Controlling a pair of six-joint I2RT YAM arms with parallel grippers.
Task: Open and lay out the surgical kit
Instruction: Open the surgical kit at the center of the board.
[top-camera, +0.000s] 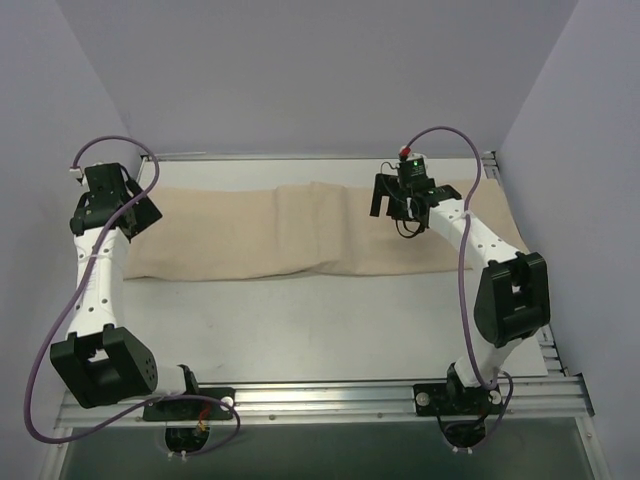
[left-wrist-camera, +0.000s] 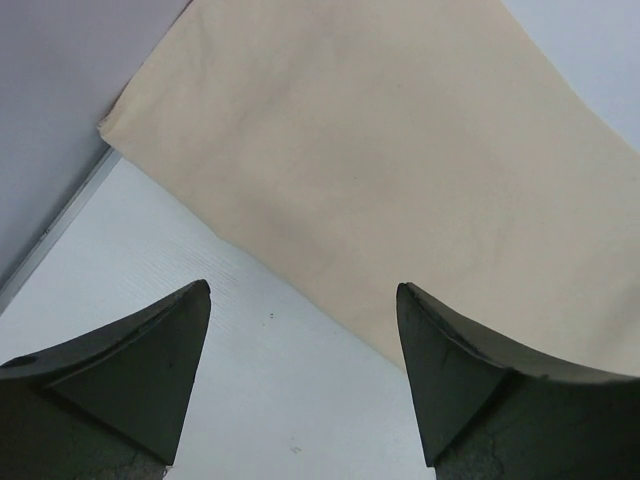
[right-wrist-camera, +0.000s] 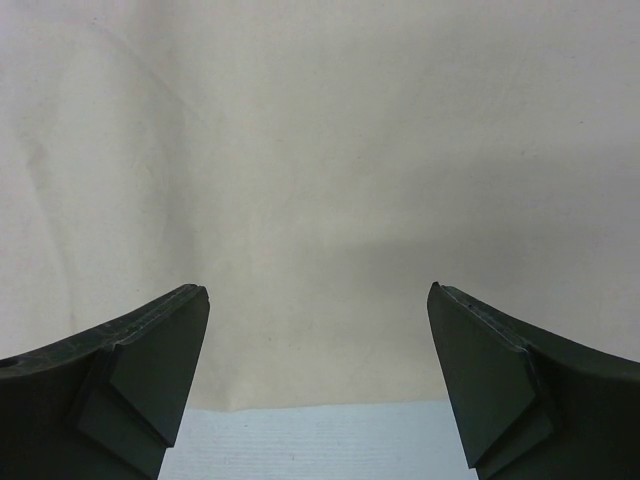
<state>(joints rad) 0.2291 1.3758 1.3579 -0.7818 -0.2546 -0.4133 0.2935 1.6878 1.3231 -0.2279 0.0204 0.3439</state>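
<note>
Now, my left gripper (left-wrist-camera: 303, 290) hangs, fingers apart, over the left end of the beige wrapping cloth (top-camera: 290, 230), folded long across the table's (top-camera: 300, 330) far side; my right gripper (right-wrist-camera: 318, 290) hovers, equally spread, above its right part.

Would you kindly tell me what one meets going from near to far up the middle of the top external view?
Aluminium rail → white table → beige wrapping cloth → back wall.
</note>
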